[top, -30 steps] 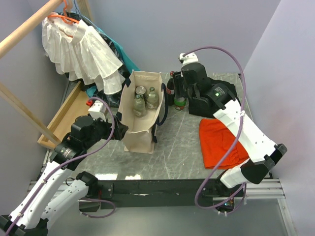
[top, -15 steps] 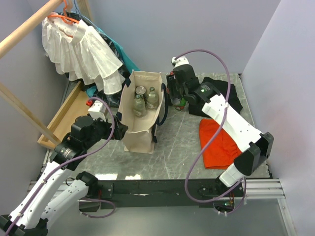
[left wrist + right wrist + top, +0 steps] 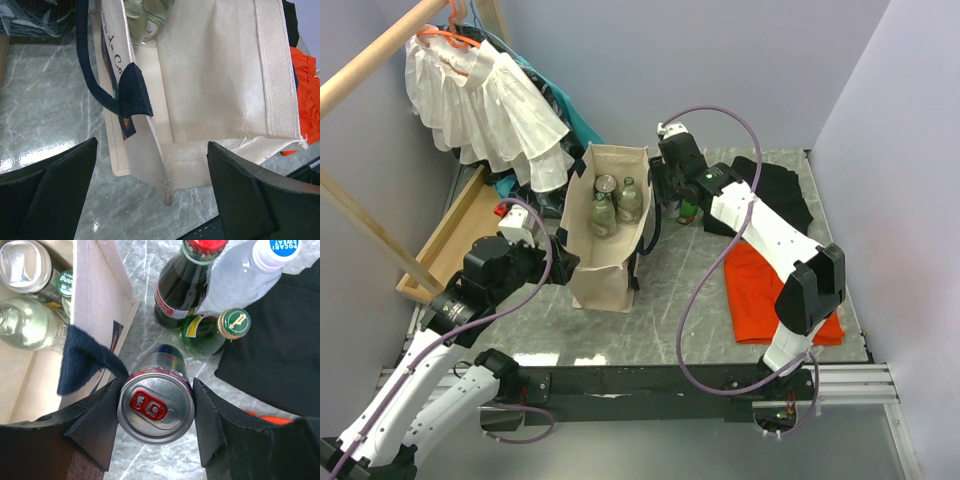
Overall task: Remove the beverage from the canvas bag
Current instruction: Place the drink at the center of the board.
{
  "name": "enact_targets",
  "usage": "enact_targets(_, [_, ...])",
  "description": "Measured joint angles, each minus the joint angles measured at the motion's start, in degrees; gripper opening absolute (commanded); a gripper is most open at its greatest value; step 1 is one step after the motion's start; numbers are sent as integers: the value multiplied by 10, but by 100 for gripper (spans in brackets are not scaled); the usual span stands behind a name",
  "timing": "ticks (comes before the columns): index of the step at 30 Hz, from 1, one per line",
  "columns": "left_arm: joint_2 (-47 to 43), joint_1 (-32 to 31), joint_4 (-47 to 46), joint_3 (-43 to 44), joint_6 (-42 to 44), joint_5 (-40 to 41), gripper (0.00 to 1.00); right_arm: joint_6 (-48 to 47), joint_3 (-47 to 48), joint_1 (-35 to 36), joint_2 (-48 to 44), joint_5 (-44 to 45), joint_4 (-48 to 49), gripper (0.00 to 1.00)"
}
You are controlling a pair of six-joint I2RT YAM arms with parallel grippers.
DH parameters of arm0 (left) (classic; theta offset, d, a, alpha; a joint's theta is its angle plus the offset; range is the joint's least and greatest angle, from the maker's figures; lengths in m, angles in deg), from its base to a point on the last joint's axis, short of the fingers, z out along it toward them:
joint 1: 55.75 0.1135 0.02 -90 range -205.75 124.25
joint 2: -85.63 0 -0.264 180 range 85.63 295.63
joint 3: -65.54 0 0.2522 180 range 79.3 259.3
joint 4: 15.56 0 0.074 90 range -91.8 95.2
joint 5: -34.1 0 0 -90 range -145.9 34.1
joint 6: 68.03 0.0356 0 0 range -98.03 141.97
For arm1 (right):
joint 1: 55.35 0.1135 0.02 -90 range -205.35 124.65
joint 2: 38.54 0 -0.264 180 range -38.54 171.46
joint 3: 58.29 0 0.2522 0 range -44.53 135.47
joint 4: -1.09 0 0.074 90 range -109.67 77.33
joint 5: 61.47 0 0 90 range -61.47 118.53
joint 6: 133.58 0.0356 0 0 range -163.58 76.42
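Drift leftward: the right gripper (image 3: 666,198), clenched on a drink can (image 3: 156,407), has swung from the table's bottles (image 3: 200,295) to just outside the canvas bag (image 3: 605,275). The can likely still needs setting down. The left gripper (image 3: 150,175) gapes at the bag's near corner.

We find the bag (image 3: 603,270) upright on the surface (image 3: 690,300), bottles (image 3: 604,215) inside it, and the left tool (image 3: 152,150) straddling its near left corner. Just right of the bag the right tool (image 3: 156,412) grips a can (image 3: 156,407), with three outer bottles (image 3: 210,295) beside it. Right of those lies the far cloth (image 3: 775,190), the near cloth (image 3: 765,290) before it; a garment (image 3: 485,105) hangs behind the bag's left.
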State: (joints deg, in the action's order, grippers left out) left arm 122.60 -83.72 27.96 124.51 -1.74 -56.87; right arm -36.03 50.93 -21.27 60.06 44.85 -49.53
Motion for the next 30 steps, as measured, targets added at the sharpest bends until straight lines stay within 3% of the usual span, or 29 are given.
enact_targets(30, [8,-5,0,0,-10,26,96,-1,13,-40,89,-70,53,0])
